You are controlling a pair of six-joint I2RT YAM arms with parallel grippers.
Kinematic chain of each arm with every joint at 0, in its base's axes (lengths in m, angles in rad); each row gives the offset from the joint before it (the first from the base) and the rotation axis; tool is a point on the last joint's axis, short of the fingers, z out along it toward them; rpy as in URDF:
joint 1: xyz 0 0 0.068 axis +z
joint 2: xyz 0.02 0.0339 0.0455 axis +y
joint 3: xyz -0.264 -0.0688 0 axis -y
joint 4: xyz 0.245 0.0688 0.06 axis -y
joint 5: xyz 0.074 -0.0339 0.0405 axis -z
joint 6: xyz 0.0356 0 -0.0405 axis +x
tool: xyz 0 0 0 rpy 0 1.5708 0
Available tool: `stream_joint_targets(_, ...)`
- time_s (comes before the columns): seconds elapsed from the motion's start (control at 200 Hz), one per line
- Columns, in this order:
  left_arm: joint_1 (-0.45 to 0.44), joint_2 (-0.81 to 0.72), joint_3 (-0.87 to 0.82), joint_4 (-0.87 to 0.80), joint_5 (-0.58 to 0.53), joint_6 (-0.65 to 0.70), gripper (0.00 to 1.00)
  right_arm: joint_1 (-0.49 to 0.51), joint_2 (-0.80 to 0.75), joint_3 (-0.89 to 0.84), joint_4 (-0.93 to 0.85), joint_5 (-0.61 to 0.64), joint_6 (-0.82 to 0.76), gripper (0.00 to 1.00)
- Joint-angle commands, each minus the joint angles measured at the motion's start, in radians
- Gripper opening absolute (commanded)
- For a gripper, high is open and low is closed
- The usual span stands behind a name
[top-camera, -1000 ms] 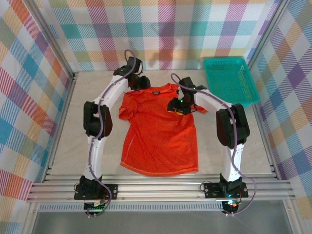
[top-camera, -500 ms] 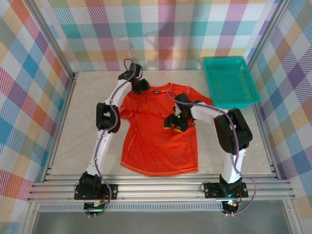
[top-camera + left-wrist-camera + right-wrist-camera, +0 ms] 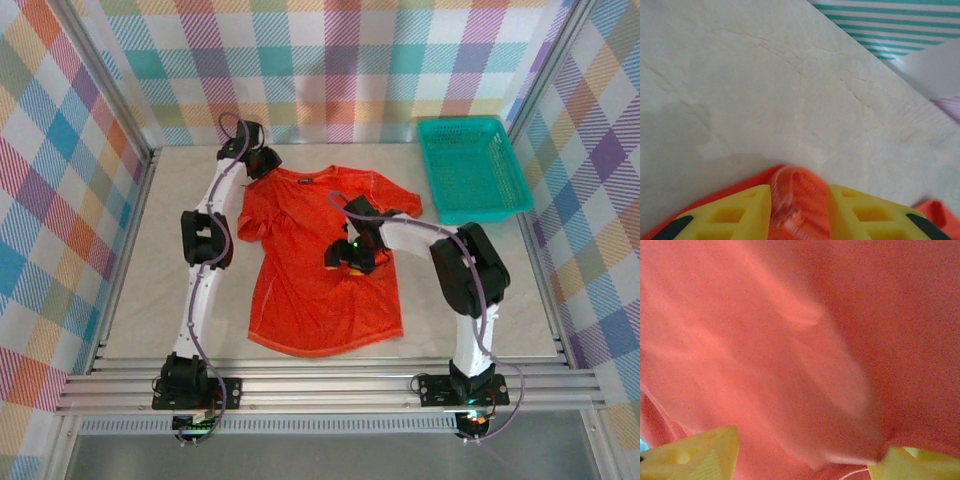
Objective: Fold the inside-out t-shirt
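Top external is showing the inside-out t-shirt (image 3: 305, 300) lying spread on the table (image 3: 140, 280). The left gripper (image 3: 799, 200) is open at its shoulder edge, and the right gripper (image 3: 804, 445) is resting splayed wide on chest cloth.

top view looks down from behind; wrist views sit close; all 3 share the t-shirt (image 3: 320, 290).

Plaid walls (image 3: 330, 60), pale tabletop (image 3: 150, 290)
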Motion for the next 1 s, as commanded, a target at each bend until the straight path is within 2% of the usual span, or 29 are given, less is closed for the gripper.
stream_joint_targets(0.0, -0.018, -0.27, -0.087, -0.143, -0.157, 0.182, 0.36, -0.054, 0.123, 0.114, -0.009, 0.092, -0.07, 0.67)
stream_joint_targets(0.1, -0.058, -0.505, -0.358, -0.159, -0.211, 0.251, 0.36, -0.068, 0.135, 0.235, -0.089, 0.073, -0.11, 0.68)
stream_joint_targets(0.21, -0.166, -0.779, -0.744, -0.1, -0.218, 0.266, 0.35, -0.067, 0.028, 0.22, -0.126, 0.049, -0.115, 0.68)
stream_joint_targets(0.295, -0.288, -0.979, -1.06, 0.006, -0.209, 0.242, 0.34, -0.068, -0.121, 0.129, -0.153, 0.049, -0.101, 0.67)
stream_joint_targets(0.345, -0.344, -1.075, -1.232, 0.096, -0.155, 0.213, 0.33, -0.068, -0.204, 0.058, -0.155, 0.045, -0.086, 0.65)
stream_joint_targets(0.5, -0.43, -1.252, -1.585, 0.297, -0.058, 0.079, 0.31, -0.043, -0.469, -0.237, -0.119, 0.047, -0.022, 0.47)
stream_joint_targets(0.595, -0.435, -1.249, -1.685, 0.376, 0.0, 0.009, 0.31, -0.038, -0.553, -0.359, -0.102, 0.081, 0.008, 0.47)
stream_joint_targets(0.74, -0.468, -1.154, -1.691, 0.404, 0.058, -0.04, 0.29, -0.038, -0.555, -0.437, -0.036, 0.091, 0.037, 0.48)
stream_joint_targets(0.865, -0.48, -1.099, -1.709, 0.445, 0.035, -0.077, 0.28, -0.038, -0.494, -0.453, 0.051, 0.046, 0.063, 0.48)
stream_joint_targets(0.995, -0.464, -1.041, -1.711, 0.332, -0.063, -0.066, 0.26, -0.042, -0.406, -0.476, 0.079, 0.073, 0.064, 0.47)
